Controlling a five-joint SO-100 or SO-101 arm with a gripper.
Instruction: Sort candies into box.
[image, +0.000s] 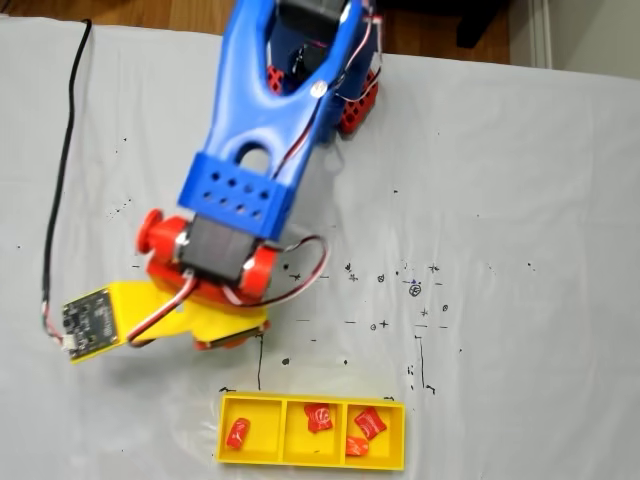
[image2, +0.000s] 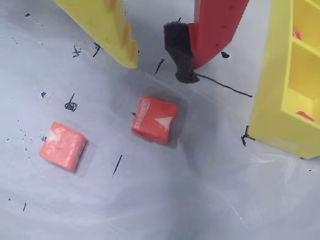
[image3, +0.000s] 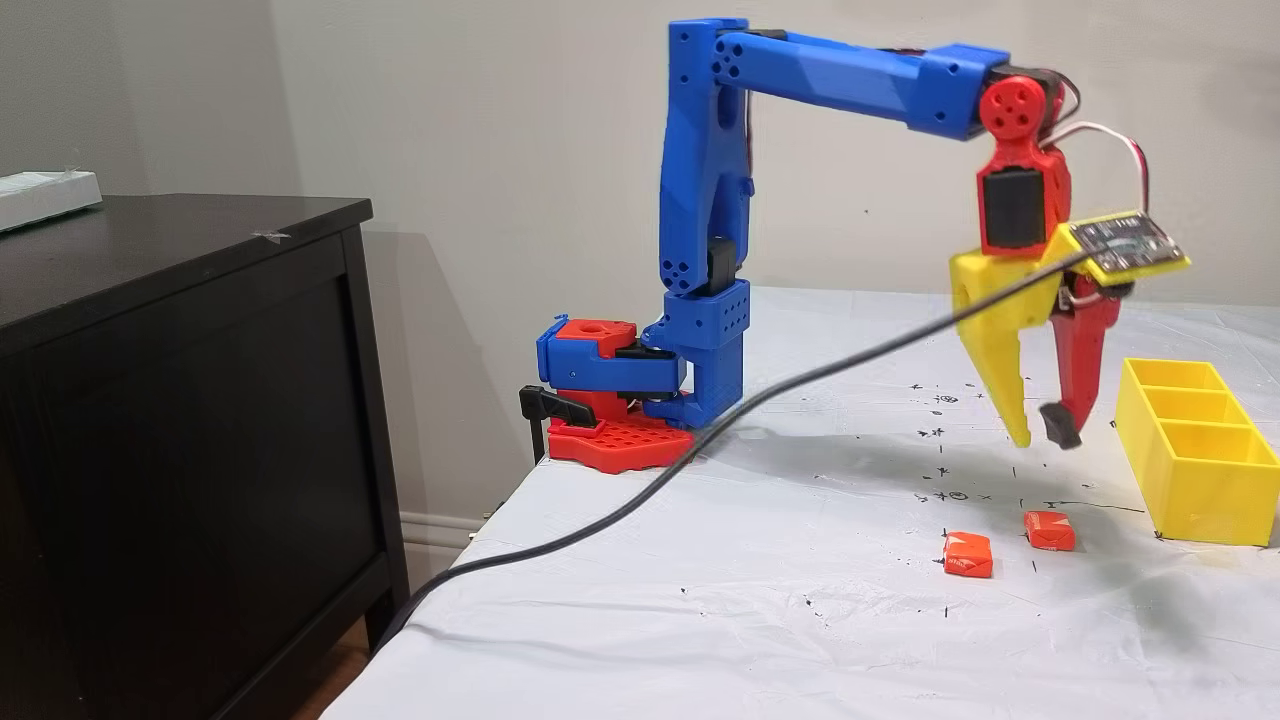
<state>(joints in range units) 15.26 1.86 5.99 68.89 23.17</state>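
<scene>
Two orange candies lie on the tabletop (image3: 700, 560) below the jaws, which hang apart and empty: one (image2: 154, 119) just beneath the tips, the other (image2: 63, 146) farther off. The fixed view from above shows four more (image: 319, 417) inside the yellow box (image: 312, 461), beside the jaws.

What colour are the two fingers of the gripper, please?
One finger is yellow, the other red with a black pad, clearest in a fixed view.

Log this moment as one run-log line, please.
gripper: open, empty, above table | orange candies: two loose on cloth | yellow tray: four candies inside
</scene>
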